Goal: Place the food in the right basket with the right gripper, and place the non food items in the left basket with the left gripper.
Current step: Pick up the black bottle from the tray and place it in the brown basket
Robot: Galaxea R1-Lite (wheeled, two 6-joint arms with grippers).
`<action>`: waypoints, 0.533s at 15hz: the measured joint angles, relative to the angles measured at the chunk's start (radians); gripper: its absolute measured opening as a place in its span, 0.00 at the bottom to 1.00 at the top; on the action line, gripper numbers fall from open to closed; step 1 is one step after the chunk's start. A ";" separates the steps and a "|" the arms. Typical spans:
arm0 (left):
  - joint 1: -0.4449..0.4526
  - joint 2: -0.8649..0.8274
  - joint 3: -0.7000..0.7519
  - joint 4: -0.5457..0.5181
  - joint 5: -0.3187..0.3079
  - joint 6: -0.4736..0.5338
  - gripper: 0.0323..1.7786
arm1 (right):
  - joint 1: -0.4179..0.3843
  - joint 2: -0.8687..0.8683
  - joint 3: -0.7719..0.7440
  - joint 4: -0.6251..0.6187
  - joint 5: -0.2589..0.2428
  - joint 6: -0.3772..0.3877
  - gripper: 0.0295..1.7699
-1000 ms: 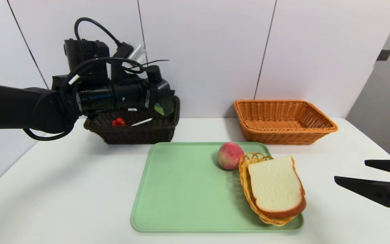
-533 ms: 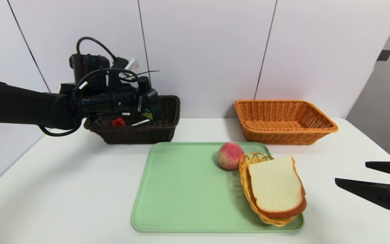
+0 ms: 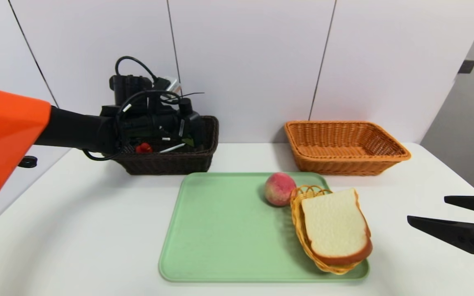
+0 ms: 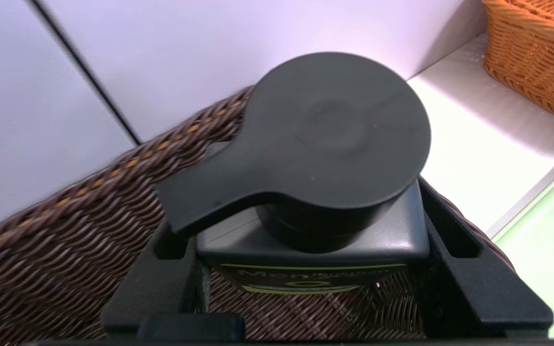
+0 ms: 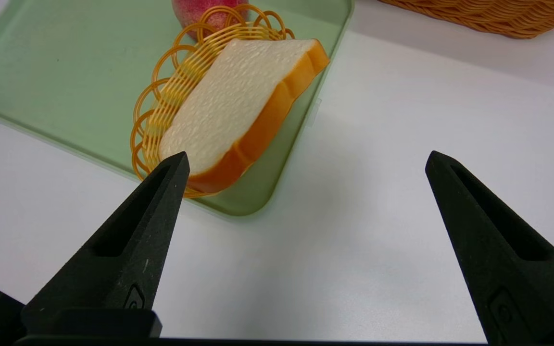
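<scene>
The left gripper (image 4: pixel 306 288) clamps a black bottle with a round pump head (image 4: pixel 325 144) over the dark brown wicker basket (image 3: pixel 167 160); only the left wrist view shows this grip. The right gripper (image 5: pixel 306 163) hangs spread and empty near the white bread slice (image 3: pixel 335 226), which rests tilted on a yellow scalloped dish (image 3: pixel 303 197) beside the pink-red peach (image 3: pixel 279 189).

Left tool (image 4: pixel 306 269) clamps a load; right tool (image 5: pixel 306 158) gapes, parked low.
</scene>
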 joint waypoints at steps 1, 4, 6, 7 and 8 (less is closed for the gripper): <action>0.001 0.021 -0.030 0.026 0.001 0.000 0.62 | 0.000 0.001 0.000 0.000 0.000 0.000 0.96; 0.001 0.072 -0.085 0.068 0.001 0.000 0.62 | 0.000 0.002 0.004 0.001 0.000 0.000 0.96; 0.000 0.089 -0.095 0.070 0.000 -0.001 0.62 | 0.000 0.002 0.004 0.000 -0.001 0.000 0.96; 0.001 0.096 -0.097 0.071 0.000 0.000 0.62 | -0.001 0.002 0.004 0.001 -0.001 0.000 0.96; 0.001 0.101 -0.100 0.071 0.000 0.000 0.64 | 0.000 0.002 0.004 0.000 0.000 -0.001 0.96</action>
